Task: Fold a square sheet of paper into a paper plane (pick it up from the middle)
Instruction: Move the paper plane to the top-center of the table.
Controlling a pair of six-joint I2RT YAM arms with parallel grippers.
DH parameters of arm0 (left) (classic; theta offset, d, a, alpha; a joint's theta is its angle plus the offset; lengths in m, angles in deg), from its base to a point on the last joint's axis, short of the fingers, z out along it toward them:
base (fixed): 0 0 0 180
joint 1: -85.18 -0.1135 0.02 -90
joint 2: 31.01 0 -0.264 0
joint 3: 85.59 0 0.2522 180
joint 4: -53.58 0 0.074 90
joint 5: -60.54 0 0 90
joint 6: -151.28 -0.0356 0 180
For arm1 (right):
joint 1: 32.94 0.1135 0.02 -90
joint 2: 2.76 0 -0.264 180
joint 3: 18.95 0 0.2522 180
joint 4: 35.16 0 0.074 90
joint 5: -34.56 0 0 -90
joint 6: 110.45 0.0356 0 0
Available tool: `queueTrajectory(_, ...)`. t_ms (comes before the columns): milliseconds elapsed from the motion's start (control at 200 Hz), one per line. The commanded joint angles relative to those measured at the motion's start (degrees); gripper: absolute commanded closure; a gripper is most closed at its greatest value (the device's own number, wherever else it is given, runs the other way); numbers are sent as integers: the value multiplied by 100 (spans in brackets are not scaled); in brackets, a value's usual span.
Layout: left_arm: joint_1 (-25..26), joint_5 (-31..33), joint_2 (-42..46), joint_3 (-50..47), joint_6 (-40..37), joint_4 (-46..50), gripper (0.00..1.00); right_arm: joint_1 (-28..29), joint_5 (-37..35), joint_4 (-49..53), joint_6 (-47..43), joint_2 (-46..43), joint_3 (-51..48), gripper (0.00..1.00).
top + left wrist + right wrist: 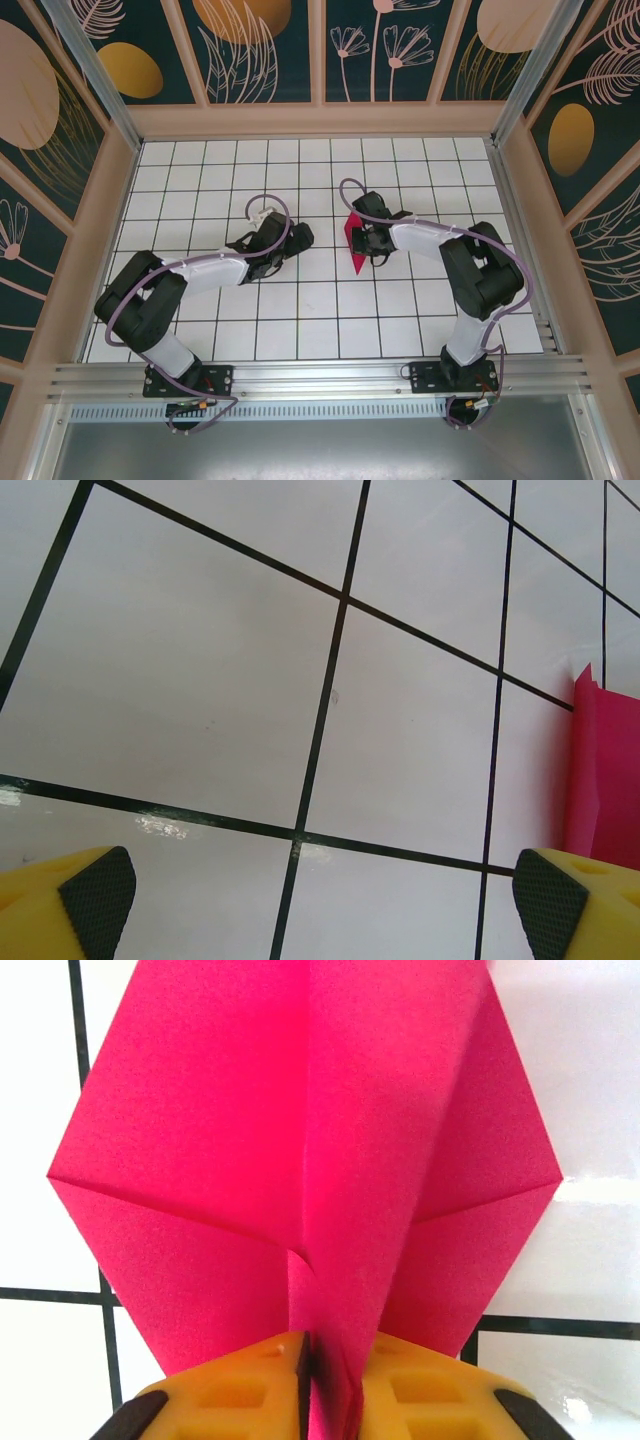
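Right gripper [330, 1385] is pinched on the raised middle fold of the paper plane [300, 1140], whose long axis is pointed straight away from it; the left gripper [320, 900], spread wide and empty, is found near, beyond the plane, to the left.

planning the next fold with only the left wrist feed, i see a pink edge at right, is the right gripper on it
Observer: Yes, the right gripper pinches the folded pink paper by its raised centre crease.
Operator: what shape is it
Observer: Roughly a diamond, one flap spread each side of the crease.
Operator: where does it sit
Observer: From above, near the middle of the table, with the left gripper just to its left, not touching.
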Motion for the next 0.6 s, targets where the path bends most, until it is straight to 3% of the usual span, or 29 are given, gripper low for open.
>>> queueTrajectory(0,-14,-11,-120,105,-103,83,1,-4,66,15,131,-1,78,77)
queueTrajectory(225,-14,-18,-137,118,-128,101,1,-6,297,-168,211,-66,90,76)
queueTrajectory(596,-17,-15,-186,113,-135,128,2,210,-104,66,117,125,321,92)
